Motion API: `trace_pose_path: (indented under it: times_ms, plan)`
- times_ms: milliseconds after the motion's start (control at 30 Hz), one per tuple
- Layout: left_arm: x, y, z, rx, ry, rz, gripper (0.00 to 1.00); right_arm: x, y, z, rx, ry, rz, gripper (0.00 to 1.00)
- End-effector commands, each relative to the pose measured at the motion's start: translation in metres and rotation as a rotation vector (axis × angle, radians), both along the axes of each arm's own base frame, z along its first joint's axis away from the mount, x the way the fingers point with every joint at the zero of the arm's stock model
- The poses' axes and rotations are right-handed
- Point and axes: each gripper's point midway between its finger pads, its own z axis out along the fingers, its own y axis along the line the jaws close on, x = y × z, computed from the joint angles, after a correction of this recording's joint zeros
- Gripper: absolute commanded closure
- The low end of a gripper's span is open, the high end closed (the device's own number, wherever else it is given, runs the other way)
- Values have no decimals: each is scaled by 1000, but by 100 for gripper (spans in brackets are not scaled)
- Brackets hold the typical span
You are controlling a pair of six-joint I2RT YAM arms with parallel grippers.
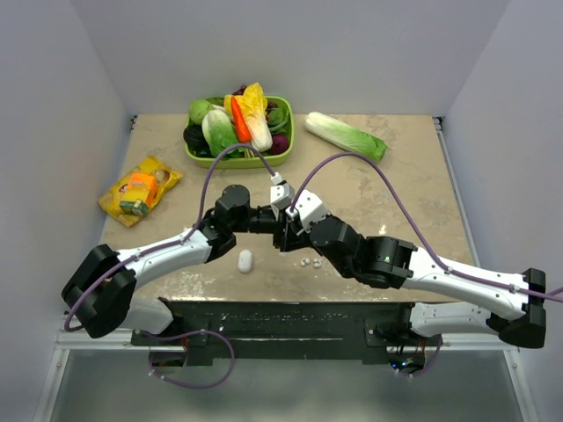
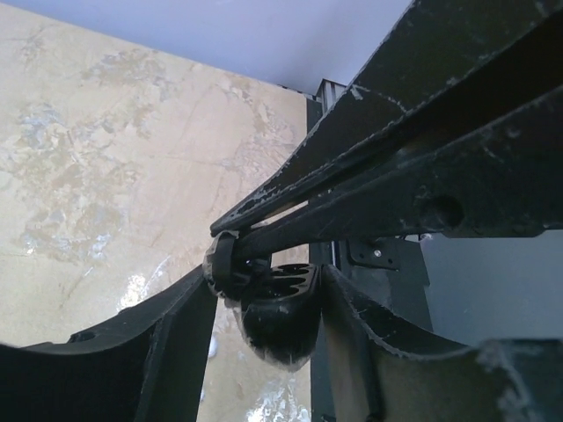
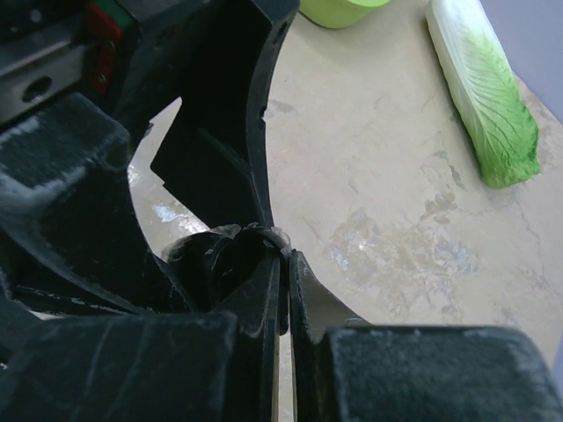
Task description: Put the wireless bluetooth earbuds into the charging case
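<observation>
The white charging case (image 1: 244, 260) lies shut on the table near the front edge, left of centre. The two tiny white earbuds (image 1: 305, 262) (image 1: 316, 261) lie side by side to its right. Both grippers meet above the table behind them. My left gripper (image 1: 274, 224) (image 2: 268, 316) is closing on a black oval object (image 2: 281, 308) with holes in its top and a clear film around it. My right gripper (image 1: 314, 223) (image 3: 286, 264) is shut on that object's upper edge (image 3: 230, 264), its fingers (image 2: 369, 167) crossing the left wrist view.
A green basket (image 1: 237, 161) of vegetables stands at the back centre, its edge also in the right wrist view (image 3: 339, 10). A napa cabbage (image 1: 345, 135) (image 3: 488, 88) lies to its right. A yellow snack bag (image 1: 139, 189) lies at the left.
</observation>
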Motion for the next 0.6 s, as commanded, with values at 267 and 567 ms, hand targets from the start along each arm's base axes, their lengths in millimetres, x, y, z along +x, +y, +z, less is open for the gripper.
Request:
trace_pose_path:
  times_ms: [267,567]
  plan:
    - [-2,-10,12,-32,-31,-36,74,0,14,29,90,-35,19,100]
    - [-8,-7,8,-34,-40,-59,94,-4,17,33,108,-24,48,100]
